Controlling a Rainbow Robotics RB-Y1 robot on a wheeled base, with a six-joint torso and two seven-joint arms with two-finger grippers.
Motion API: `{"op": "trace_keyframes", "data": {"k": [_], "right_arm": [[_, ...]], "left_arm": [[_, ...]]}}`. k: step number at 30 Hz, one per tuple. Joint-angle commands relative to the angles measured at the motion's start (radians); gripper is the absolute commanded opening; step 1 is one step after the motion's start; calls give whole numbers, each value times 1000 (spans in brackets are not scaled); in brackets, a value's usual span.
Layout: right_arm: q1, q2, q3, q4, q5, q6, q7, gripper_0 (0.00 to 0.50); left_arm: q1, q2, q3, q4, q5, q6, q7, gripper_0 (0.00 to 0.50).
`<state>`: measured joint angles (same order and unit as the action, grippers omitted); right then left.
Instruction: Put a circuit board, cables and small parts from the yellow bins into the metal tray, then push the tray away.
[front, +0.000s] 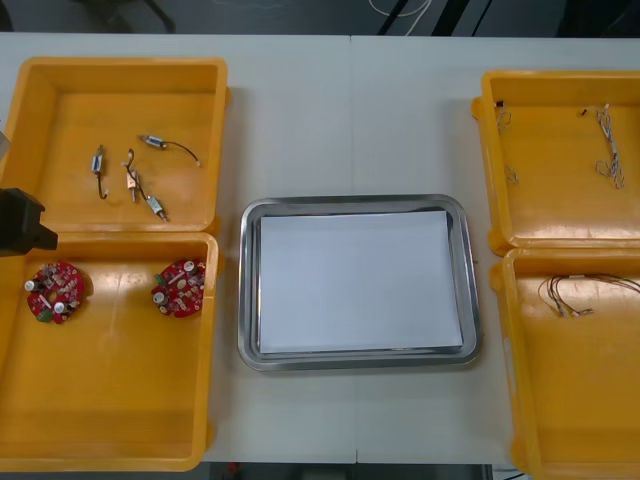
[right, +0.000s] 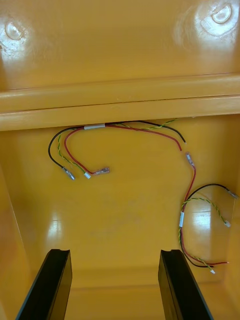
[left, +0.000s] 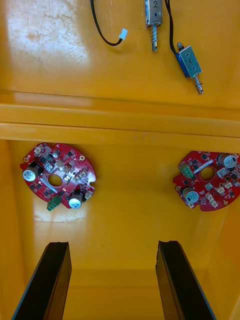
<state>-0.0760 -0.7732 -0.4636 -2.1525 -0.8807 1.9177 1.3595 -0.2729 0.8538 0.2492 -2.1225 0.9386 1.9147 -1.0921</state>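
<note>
I count four yellow bins on the table (front: 350, 420): the far-left bin (front: 60, 100) at 10 o'clock, the near-left bin (front: 110, 390) at 8, the far-right bin (front: 560, 190) at 2 and the near-right bin (front: 590, 400) at 4. One metal tray (front: 360, 203) sits at the centre between them. Its rim is shiny, it is white inside, and nothing lies in it.

Two circuit boards lie in the near-left bin, well apart and close to its far wall. The first board (front: 57, 292) is at the bin's 10 o'clock and the second board (front: 180, 288) at its 2. Each is round and red with a hole in the middle. Each carries silver cylinders, small white plugs and a green block near the rim.

In the far-left bin I make out four small metal parts (front: 98, 165), trailing black cables (front: 180, 148). The far-right bin holds a pale twisted cable (front: 608, 150) at its 3 o'clock. In the near-right bin I count two bundles of red, yellow and black wire, the first bundle (right: 95, 127) and the second bundle (right: 181, 218).

My left gripper (left: 112, 247) hangs over the near-left bin with its fingers spread, grasping nothing. The boards lie beyond its fingertips. My right gripper (right: 115, 255) hangs over the near-right bin, also released and empty, and both bundles lie beyond its fingers.
</note>
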Motion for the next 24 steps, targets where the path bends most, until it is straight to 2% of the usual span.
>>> {"op": "trace_keyframes", "data": {"k": [1,24], "right_arm": [[5,2,8,-14,-4,2,-45,500],[5,2,8,-14,-4,2,-45,500]], "left_arm": [[-32,31,-11,-4,8,5,-58,500],[-32,31,-11,-4,8,5,-58,500]]}}
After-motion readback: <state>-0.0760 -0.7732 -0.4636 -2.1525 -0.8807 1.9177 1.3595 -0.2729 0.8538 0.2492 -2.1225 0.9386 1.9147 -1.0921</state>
